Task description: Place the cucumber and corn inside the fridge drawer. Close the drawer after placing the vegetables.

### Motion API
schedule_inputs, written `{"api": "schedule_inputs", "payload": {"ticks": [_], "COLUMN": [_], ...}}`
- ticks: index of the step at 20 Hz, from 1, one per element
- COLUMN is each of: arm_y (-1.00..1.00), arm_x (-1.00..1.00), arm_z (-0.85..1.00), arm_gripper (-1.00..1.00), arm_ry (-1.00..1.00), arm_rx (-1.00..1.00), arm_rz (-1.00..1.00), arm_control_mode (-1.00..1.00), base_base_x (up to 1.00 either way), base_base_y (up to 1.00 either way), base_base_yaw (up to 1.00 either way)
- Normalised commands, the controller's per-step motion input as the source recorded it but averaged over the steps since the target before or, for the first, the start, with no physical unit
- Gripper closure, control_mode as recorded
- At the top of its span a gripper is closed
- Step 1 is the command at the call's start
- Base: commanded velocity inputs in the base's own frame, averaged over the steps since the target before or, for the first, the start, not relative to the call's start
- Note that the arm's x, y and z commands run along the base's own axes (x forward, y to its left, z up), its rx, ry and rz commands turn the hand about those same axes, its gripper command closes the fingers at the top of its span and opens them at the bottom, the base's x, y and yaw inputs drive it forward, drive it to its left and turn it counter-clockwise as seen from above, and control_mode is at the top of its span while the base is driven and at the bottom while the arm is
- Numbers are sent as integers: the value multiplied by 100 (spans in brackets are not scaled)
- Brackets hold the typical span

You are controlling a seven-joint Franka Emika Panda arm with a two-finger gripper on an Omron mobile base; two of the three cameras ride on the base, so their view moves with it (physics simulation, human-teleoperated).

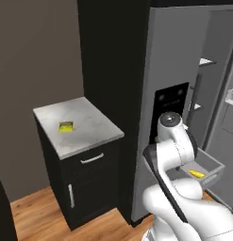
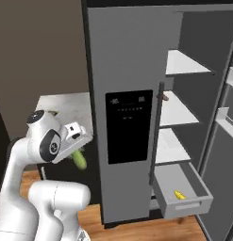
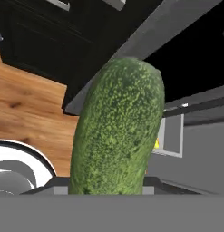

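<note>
No text, brand, number or sign can be read anywhere. The black dispenser panel (image 2: 129, 126) on the fridge door carries a few faint pale marks, too small and blurred to make out. The yellow-green snack packet (image 1: 66, 126) on the counter shows a dark patch, but no letters can be told there.

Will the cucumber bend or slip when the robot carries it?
The cucumber probably won't bend: it sticks out straight from the jaws, held at one end. Its skin looks bumpy, not glossy, so it likely grips fairly well. Being round and oblong, it may roll a little once dropped in the drawer beside the corn.
</note>
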Motion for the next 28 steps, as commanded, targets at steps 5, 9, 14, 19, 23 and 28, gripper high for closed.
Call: {"api": "schedule_inputs", "payload": {"ticks": [5, 9, 14, 19, 23, 28], "arm_y": [0, 0, 0, 0, 0, 0], "arm_x": [0, 0, 0, 0, 0, 0], "arm_z": [0, 0, 0, 0, 0, 0], "arm_gripper": [100, 100, 100, 100, 100, 100], "arm_ry": [0, 0, 0, 0, 0, 0], "arm_rx": [0, 0, 0, 0, 0, 0], "arm_rz": [0, 0, 0, 0, 0, 0], "arm_control_mode": [100, 100, 100, 100, 100, 100], "base_base_x": [-28, 20, 38, 42, 59, 25], "base_base_y": [-100, -87, -22, 38, 35, -2], "base_base_yaw": [-48, -47, -21, -6, 0, 0]}}
